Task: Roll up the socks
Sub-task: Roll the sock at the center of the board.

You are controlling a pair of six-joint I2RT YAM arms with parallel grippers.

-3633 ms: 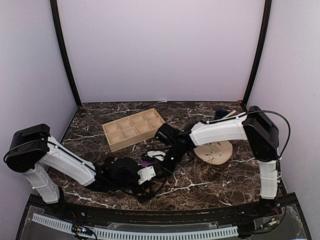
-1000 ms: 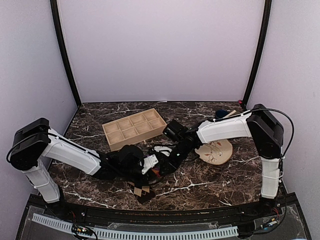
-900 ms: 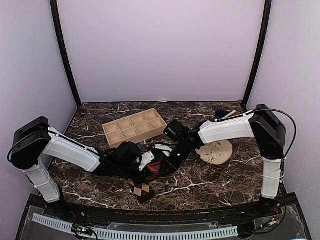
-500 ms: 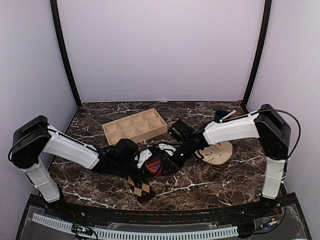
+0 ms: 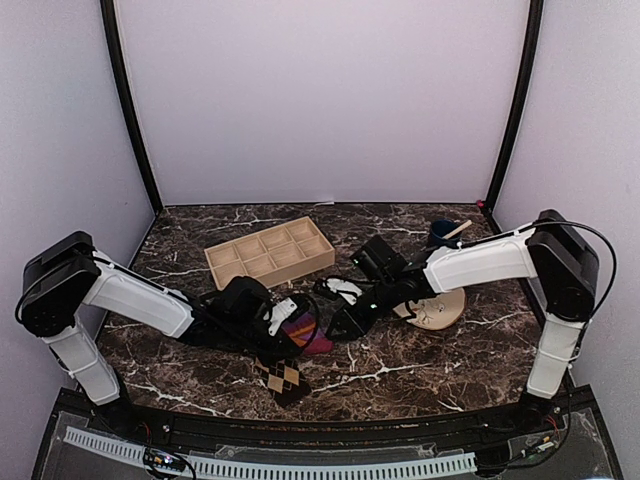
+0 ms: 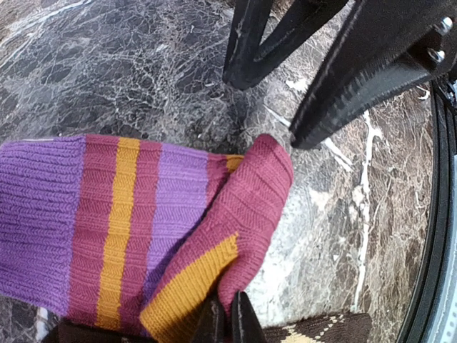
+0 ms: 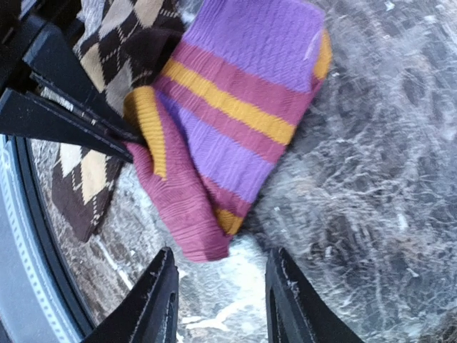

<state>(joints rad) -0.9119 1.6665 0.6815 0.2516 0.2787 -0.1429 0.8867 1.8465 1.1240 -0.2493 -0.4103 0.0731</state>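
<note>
A sock striped purple, maroon and orange [image 5: 304, 330] lies folded on the marble table [image 5: 420, 365]. My left gripper [image 6: 228, 319] is shut on a maroon fold of that striped sock [image 6: 143, 229] at its near edge. My right gripper [image 7: 223, 304] is open just off the sock's maroon tip [image 7: 187, 221], with bare marble between its fingers and nothing held. From above, the left gripper [image 5: 288, 333] and right gripper [image 5: 337, 323] face each other across the sock. A brown and tan argyle sock [image 5: 283, 378] lies flat just in front, partly under the left fingers [image 7: 68, 114].
A wooden compartment tray [image 5: 268, 257] stands behind the left arm. A round wooden plate [image 5: 437, 306] lies under the right forearm, with a dark blue object [image 5: 441, 232] and a stick behind it. The table's front rail [image 5: 300, 462] runs close in front of the argyle sock.
My right gripper has opened and backed off to the right, away from the striped sock. The sock now shows more fully. My left gripper has closed on it, shifted slightly left.
</note>
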